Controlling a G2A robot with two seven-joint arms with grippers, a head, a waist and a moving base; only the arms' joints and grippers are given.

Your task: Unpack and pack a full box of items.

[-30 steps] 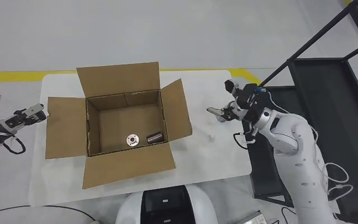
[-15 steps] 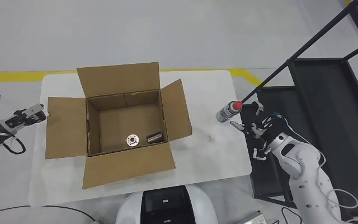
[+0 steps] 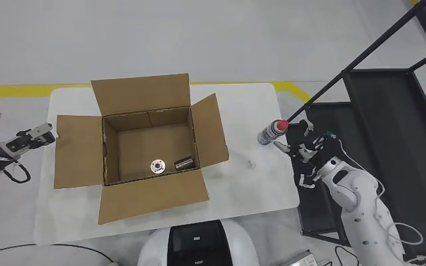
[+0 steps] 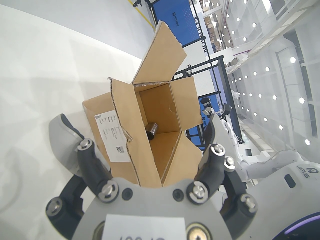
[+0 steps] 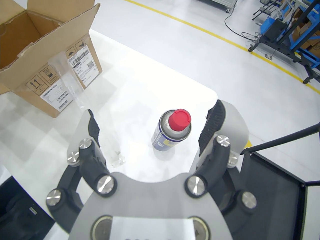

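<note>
The white tabletop (image 3: 239, 179) carries an open cardboard box (image 3: 140, 93) with all four flaps folded out. The box is probably light, and its flaps are too floppy to lift it by.

The left gripper (image 3: 45, 135) hangs off the tabletop's left edge, right by the box's left flap, with its jaws spread and nothing between them. The right gripper (image 3: 296, 138) sits at the right edge, just beside the spray can (image 5: 172, 131). Its jaws are also spread wide and do not touch the can.

The can stands upright near the tabletop's right edge, well apart from the box. Its stiff metal wall will not give under a firm squeeze, but it is smooth and round and could slip or turn in a loose grip. It looks tall and narrow, so a sideways nudge may tip it. The safest hold is likely across the middle of the body. The red cap is a poorer choice, since it may pull off.

Inside the box, a short metal cylinder (image 3: 183, 161) lies on its side on the floor. It is likely dense for its size and apt to roll, so gripping it across its round flanks would suit.

Just beside it lies a flat metal ring (image 3: 158, 165). It sits low and is hard to get under, so it is best pinched across its rim.
</note>
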